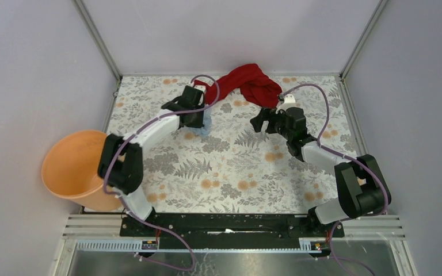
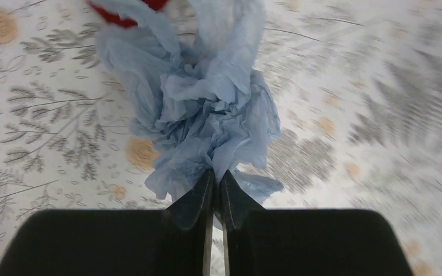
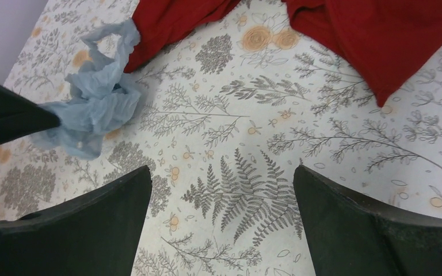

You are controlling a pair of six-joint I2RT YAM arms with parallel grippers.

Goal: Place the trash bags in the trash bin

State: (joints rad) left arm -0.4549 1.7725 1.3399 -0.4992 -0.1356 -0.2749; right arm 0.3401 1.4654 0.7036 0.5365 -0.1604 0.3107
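Note:
A crumpled pale blue trash bag (image 2: 207, 98) hangs from my left gripper over the floral table near the back left, its far end touching the red cloth. My left gripper (image 2: 217, 172) is shut on the bag's near end, and film bunches out on both sides of the fingertips. From above, only a blue scrap of the bag (image 1: 203, 129) shows under the left gripper (image 1: 198, 118). The orange trash bin (image 1: 72, 164) stands off the table's left edge, beside the left arm's elbow. My right gripper (image 3: 221, 175) hangs open over bare tablecloth, to the right of the bag (image 3: 98, 103).
A red cloth (image 1: 253, 83) lies bunched against the back wall between the two grippers, and its edge (image 3: 380, 34) is just beyond the right gripper. Grey walls close in the table at the back and on both sides.

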